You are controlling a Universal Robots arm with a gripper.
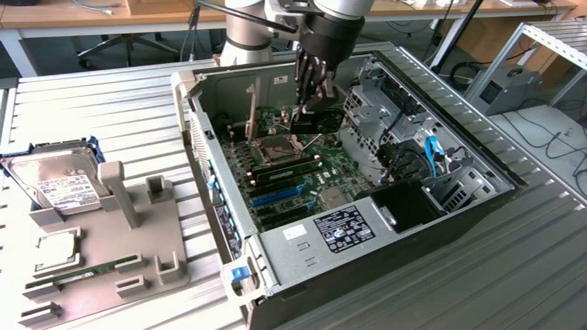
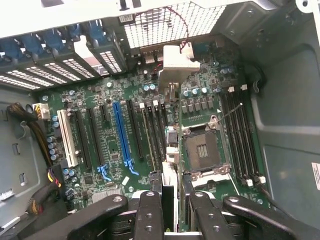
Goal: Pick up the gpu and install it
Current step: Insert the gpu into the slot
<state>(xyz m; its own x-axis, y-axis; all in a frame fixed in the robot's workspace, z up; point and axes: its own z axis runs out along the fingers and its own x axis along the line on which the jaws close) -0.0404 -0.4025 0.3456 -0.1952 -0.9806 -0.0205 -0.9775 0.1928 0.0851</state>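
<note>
My gripper [image 1: 315, 96] is inside the open PC case [image 1: 477, 161], shut on the gpu [image 1: 318, 118], a thin black card held on edge above the motherboard [image 1: 303, 172]. In the wrist view the gpu [image 2: 170, 195] runs edge-on away from between the fingers [image 2: 150, 215], and its silvery bracket [image 2: 176, 62] points toward the case's vented rear wall. The card hangs over the strip between the black expansion slots [image 2: 150, 135] and the CPU socket [image 2: 200, 150]. It is not seated in any slot. A blue slot [image 2: 122, 132] lies further to the side.
A grey holder tray [image 1: 110, 268] at the exterior view's left carries a silver hard drive [image 1: 60, 182], a CPU chip [image 1: 57, 251] and a green RAM stick [image 1: 82, 271]. Drive cages and cables [image 1: 413, 158] crowd the case's far side. The power supply [image 1: 339, 230] sits at its near end.
</note>
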